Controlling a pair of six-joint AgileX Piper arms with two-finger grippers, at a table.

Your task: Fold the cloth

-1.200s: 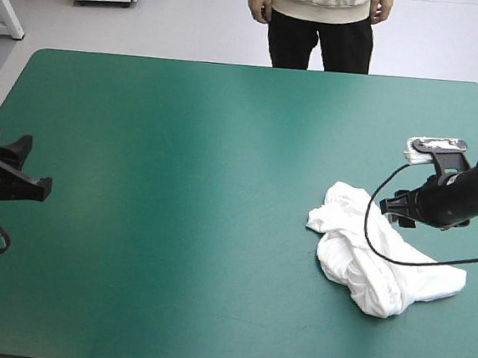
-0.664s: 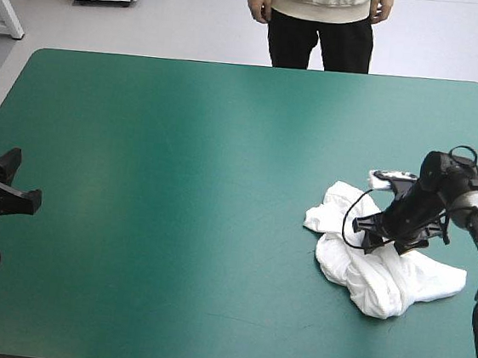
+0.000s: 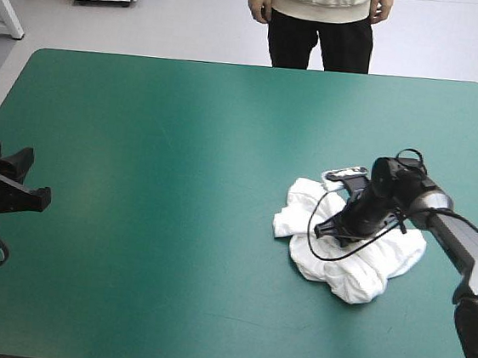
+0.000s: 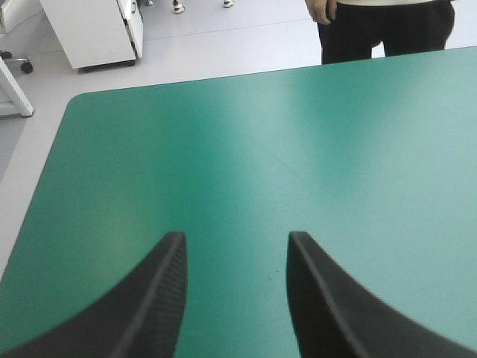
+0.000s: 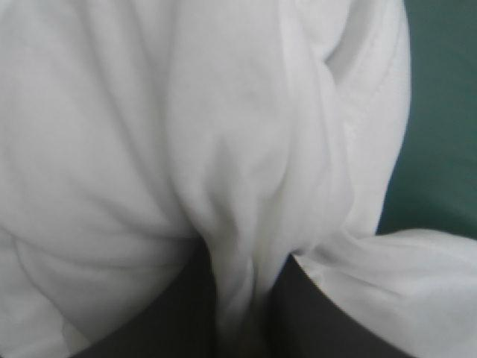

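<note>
The white T-shirt [image 3: 358, 270] lies as a crumpled heap on the right half of the table. My right gripper [image 3: 341, 232] presses down on the heap's middle. In the right wrist view its black fingers [image 5: 179, 298] stand almost together with a raised fold of the T-shirt [image 5: 149, 112] pinched between them. My left gripper [image 3: 28, 180] hovers at the table's left edge, far from the shirt. Its fingers [image 4: 160, 291] stand apart, with only bare cover between them.
The teal-green cover [image 3: 182, 147] spreads wide between the two grippers. The table's left edge and far left corner [image 4: 74, 101] lie close to the left gripper. A strip of cover separates the heap from the table's right edge.
The right gripper came down onto the heap, moved left and closed on a fold. The heap slid left with it and bunched up. The left gripper barely shifted.
</note>
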